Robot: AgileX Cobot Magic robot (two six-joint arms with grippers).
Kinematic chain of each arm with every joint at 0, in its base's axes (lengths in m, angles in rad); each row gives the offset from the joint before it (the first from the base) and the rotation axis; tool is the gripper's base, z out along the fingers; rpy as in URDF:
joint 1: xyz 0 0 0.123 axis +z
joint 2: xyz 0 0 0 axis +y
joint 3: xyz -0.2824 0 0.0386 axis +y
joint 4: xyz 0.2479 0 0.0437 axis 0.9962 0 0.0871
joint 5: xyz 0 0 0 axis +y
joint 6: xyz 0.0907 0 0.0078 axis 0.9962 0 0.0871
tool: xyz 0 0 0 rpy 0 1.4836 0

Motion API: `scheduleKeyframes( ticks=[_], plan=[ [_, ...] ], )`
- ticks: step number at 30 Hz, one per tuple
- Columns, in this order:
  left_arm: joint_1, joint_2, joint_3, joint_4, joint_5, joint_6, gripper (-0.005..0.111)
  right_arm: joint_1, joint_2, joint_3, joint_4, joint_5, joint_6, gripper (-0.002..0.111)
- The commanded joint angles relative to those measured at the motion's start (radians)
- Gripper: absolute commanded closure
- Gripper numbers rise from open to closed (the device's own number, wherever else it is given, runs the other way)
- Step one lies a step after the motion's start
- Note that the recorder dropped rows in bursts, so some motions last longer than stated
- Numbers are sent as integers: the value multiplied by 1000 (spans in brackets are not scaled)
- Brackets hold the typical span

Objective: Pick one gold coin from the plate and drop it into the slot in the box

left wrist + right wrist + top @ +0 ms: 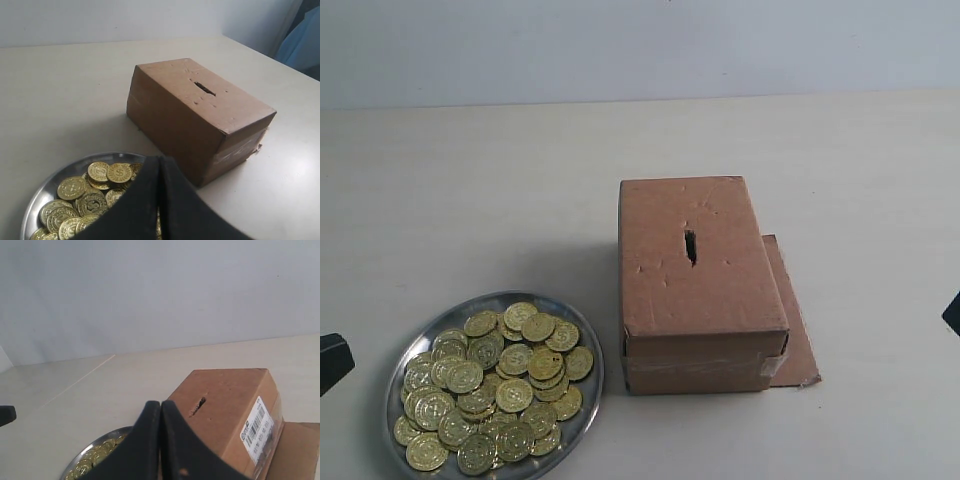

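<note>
You see both sets of jaws pressed shut, gripping nothing: left gripper (pixel 159 162), right gripper (pixel 160 405). Each gold coin (pixel 514 394) lies heaped in the plate (pixel 470 305), near the box (pixel 705 300). The box slot (pixel 690 246) faces upward.

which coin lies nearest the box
The coin furthest right on the plate in the exterior view, on the side facing the box. All the other coins lie further left, away from it.
</note>
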Motion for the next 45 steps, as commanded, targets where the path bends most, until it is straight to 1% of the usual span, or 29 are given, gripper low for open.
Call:
scheduleKeyframes(
  ticks=[1, 3, 5, 11, 17, 20, 25, 27, 34, 38, 40, 43, 44, 45],
  plan=[
    [3, -4, 3, -4, -1, 6, 107, -6, -4, 5, -12, 6, 0, 108],
    [3, -4, 3, -4, -1, 6, 107, -6, -5, 5, -38, 28, -30, 108],
    [3, -4, 3, -4, -1, 6, 107, -37, -5, 5, -34, 48, -66, 108],
    [3, -4, 3, -4, -1, 6, 107, -305, -5, 5, -30, 45, -113, 108],
    [3, -4, 3, -4, -1, 6, 107, -520, -5, 5, -25, 41, -136, 108],
    [3, -4, 3, -4, -1, 6, 107, -604, -5, 5, -25, 41, -142, 108],
    [3, -4, 3, -4, -1, 6, 107, -700, -5, 5, -25, 41, -183, 108],
    [3, -4, 3, -4, -1, 6, 107, -701, -5, 5, -27, 54, -223, 108],
    [3, -4, 3, -4, -1, 6, 107, -701, -5, 5, -27, 101, -235, 108],
    [3, -4, 3, -4, -1, 6, 107, -709, -5, 5, -2, 142, -298, 108],
    [3, -4, 3, -4, 1, 6, 107, -712, -5, 5, 121, 148, -443, 108],
    [3, -4, 3, -4, 1, 6, 107, -712, -5, 5, 344, 153, -750, 108],
    [3, -4, 3, -4, 1, 6, 107, -712, -5, 5, 416, 162, -830, 108],
    [3, -4, 3, -4, 1, 6, 107, -713, -5, 5, 437, 162, -861, 108]
  ],
)
